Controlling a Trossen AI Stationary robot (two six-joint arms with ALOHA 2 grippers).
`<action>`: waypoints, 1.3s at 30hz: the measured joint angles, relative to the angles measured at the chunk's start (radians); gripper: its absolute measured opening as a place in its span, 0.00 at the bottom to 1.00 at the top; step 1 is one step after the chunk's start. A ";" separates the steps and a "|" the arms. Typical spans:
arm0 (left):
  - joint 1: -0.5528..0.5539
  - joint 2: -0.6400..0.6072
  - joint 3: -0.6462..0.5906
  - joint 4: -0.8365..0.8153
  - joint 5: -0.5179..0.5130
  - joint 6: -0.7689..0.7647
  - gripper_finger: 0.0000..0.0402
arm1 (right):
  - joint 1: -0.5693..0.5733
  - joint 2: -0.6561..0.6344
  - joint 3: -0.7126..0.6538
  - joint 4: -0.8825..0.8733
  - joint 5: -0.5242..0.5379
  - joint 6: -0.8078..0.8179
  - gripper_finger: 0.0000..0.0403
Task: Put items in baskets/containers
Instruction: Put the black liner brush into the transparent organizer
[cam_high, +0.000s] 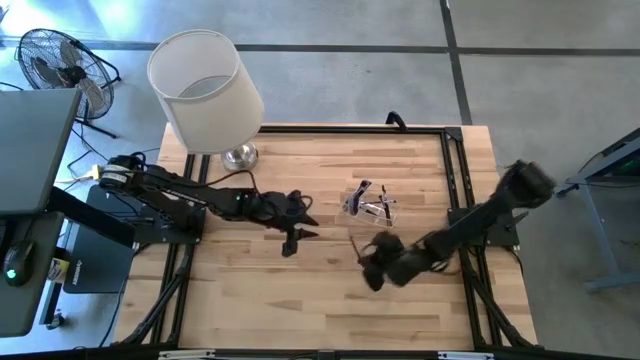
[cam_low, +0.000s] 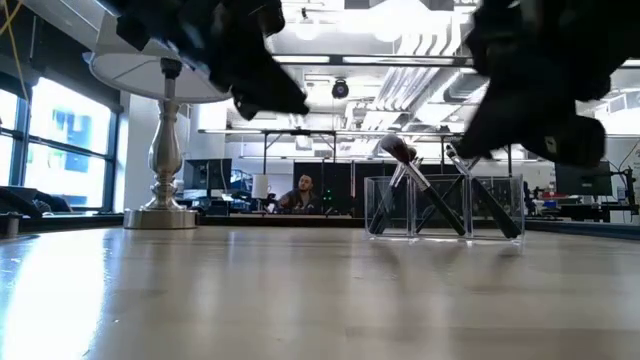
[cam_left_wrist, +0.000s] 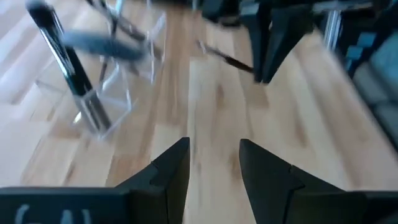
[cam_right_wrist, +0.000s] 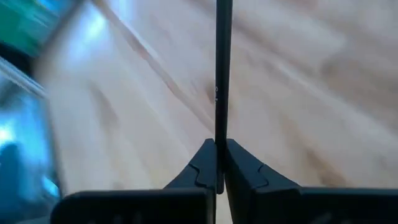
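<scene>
Dark, pencil-thin brush handle (cam_right_wrist: 222, 68) (tip cut off) pinched in the right gripper (cam_right_wrist: 220, 163); left gripper (cam_left_wrist: 213, 163) gapes empty.

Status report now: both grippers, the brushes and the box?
Right gripper shut on one brush, near the clear box. Left gripper open, empty. Several brushes already inside. Path clear.

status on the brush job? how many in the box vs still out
Done: several brushes already stand in the clear box; exact count unclear.
In hand: the right gripper is shut on one slim brush, away from the box.
Left: that brush still has to go in. No other loose brush shows on the table. The left gripper is open and holds nothing.
</scene>
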 joint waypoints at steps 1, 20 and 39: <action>0.000 0.000 0.000 0.034 -0.002 -0.023 0.34 | 0.007 -0.040 -0.061 0.102 0.053 -0.034 0.01; 0.000 0.000 0.001 0.658 -0.054 -0.231 0.34 | -0.125 -0.189 -0.162 0.787 0.102 -1.019 0.02; 0.000 0.000 0.001 0.644 -0.145 -0.229 0.34 | -0.326 -0.190 -0.040 0.575 -0.203 -0.978 0.02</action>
